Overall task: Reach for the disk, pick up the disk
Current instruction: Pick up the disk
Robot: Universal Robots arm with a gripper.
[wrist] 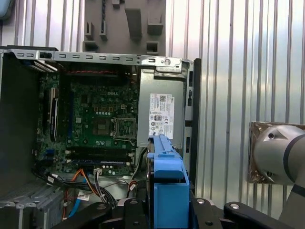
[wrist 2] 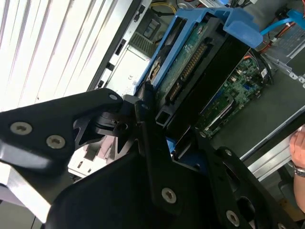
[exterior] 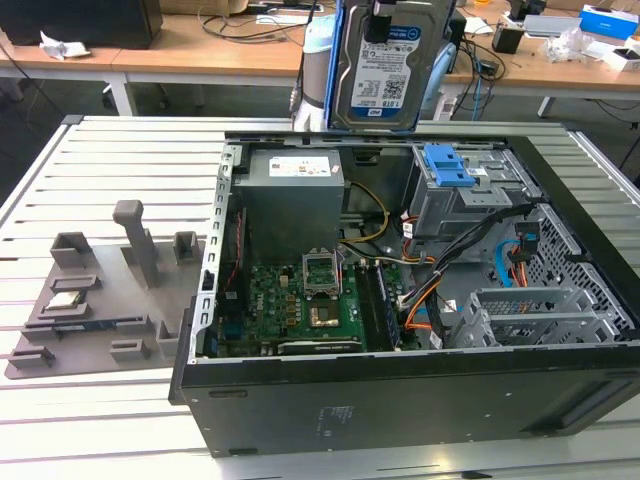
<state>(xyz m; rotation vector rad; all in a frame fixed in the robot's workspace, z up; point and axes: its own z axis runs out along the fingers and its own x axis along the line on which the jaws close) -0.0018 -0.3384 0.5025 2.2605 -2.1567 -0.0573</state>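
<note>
Disk [exterior: 385, 65]: silver-grey hard drive, white-and-blue label, blue bracket along its edges. In the second wrist view the gripper [wrist 2: 171, 119] has its black fingers [wrist 2: 148, 133] clamped on the bracketed sides. In the exterior view it is held upright in the air, clear above the open computer case [exterior: 400, 400]. Inside the case: motherboard [exterior: 300, 300], grey power supply [exterior: 292, 195], blue latch [exterior: 447, 165]. The case lies on a slatted bench [exterior: 110, 160], with a grey fixture tray [exterior: 100, 300] on the exterior view's left. Beyond is a wooden bench [exterior: 200, 55] with cables.

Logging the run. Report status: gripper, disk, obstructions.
Gripper shut on disk. Disk upright, held above the open case. Cables below, none touching it. A hand beside the case, apart from disk.
</note>
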